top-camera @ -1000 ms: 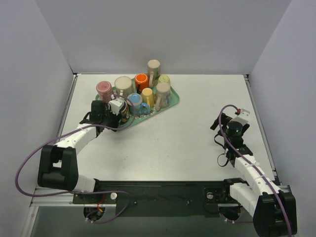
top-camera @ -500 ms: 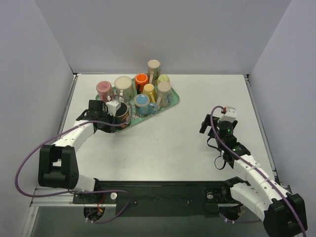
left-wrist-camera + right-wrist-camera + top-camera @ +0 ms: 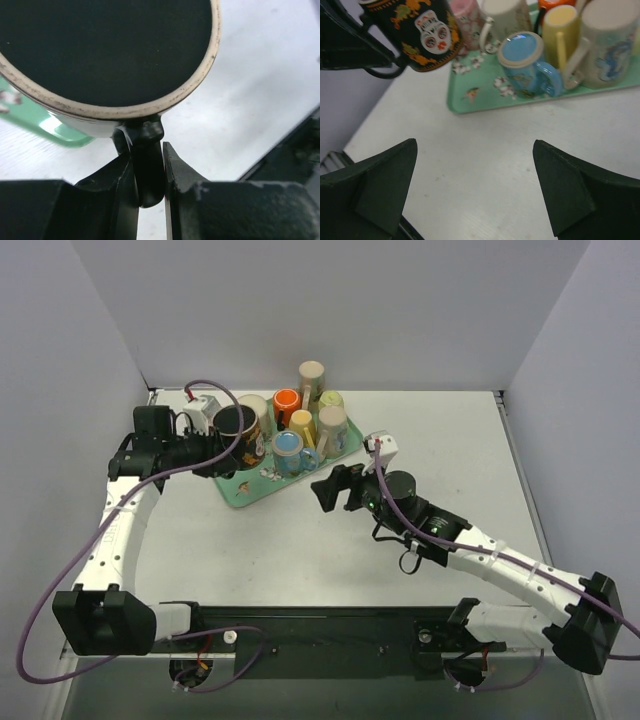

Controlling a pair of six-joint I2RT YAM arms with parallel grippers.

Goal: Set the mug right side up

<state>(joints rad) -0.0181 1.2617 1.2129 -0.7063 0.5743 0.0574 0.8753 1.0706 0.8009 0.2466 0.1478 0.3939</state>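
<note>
- Left claw [image 3: 148, 159] clenched on the handle [image 3: 145, 135] of the black skull mug [image 3: 240, 435].
- Mug held aloft, tilted, dark base showing, upper left of overhead frame, at the green tray's [image 3: 243, 496] left end.
- Right claw [image 3: 475, 175] spread wide, grasping nothing, over the worktop [image 3: 430, 440] near the tray.

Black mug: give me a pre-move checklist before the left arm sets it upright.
1. Grip: ok. The left claw is shut on the handle of the black mug, one finger on each side.
2. Mug off the tray: ok. It hangs in the air at the tray's left end.
3. Mug upright: not ok. It is tilted in the right wrist view.
4. Gap to the pink mug: cannot tell. They overlap in the view.
5. Right claw: ok. It is open, empty, and over the table, short of the tray.
6. Landing spot: ok. The tray's near left corner is bare.
</note>
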